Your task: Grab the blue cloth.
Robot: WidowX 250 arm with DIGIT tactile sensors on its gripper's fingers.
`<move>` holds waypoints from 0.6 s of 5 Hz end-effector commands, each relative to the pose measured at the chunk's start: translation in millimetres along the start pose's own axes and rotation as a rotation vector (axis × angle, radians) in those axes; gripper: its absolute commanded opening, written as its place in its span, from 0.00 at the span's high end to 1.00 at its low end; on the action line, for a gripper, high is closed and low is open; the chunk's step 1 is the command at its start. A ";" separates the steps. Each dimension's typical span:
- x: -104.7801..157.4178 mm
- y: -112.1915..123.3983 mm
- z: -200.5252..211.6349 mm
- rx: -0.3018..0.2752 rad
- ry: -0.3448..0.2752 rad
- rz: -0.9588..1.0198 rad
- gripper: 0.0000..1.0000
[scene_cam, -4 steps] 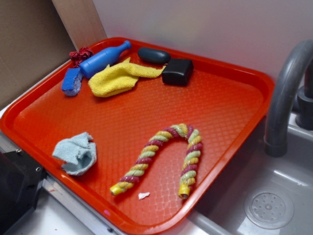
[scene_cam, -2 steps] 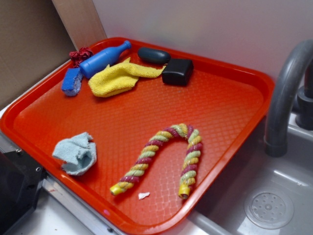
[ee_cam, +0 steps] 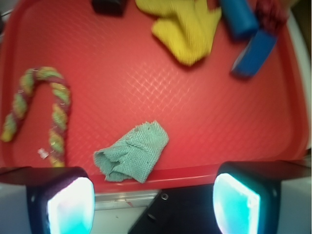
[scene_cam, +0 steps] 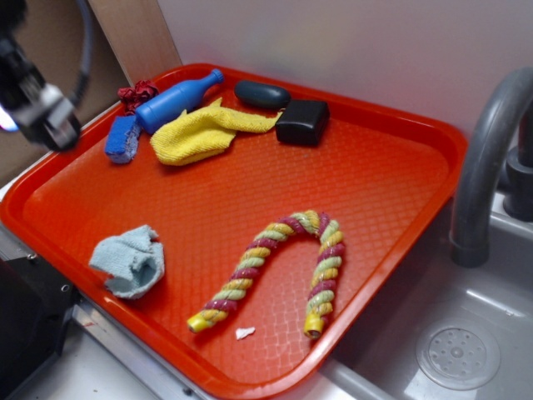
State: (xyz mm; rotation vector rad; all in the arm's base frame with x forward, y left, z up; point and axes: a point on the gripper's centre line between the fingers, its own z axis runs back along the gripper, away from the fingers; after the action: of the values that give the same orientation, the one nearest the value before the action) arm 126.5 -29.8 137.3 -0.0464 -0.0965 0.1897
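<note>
The blue cloth is a small crumpled pale-blue rag lying on the orange tray near its front left rim. In the wrist view the cloth lies against the tray's near rim, above the gap between my jaws. My gripper hangs blurred at the upper left, above the tray's left edge and well apart from the cloth. In the wrist view the gripper is open and empty, with the two pads far apart.
A yellow cloth, a blue bottle, a dark blue block and two black objects lie at the tray's back. A striped rope toy lies front centre. A grey faucet and a sink are on the right.
My gripper has come into the exterior view at the upper left; it was out of view before. The cloth and the other objects have not moved.
</note>
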 end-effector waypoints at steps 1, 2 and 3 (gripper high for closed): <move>-17.6 -14.7 -83.3 -0.045 0.068 0.065 0.00; -23.4 -29.9 -109.9 -0.211 0.101 -0.124 0.00; -17.9 -30.4 -111.8 -0.192 0.059 -0.178 1.00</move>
State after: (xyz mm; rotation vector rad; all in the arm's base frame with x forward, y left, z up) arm 128.4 -62.4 24.8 -0.2297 -0.0515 0.0119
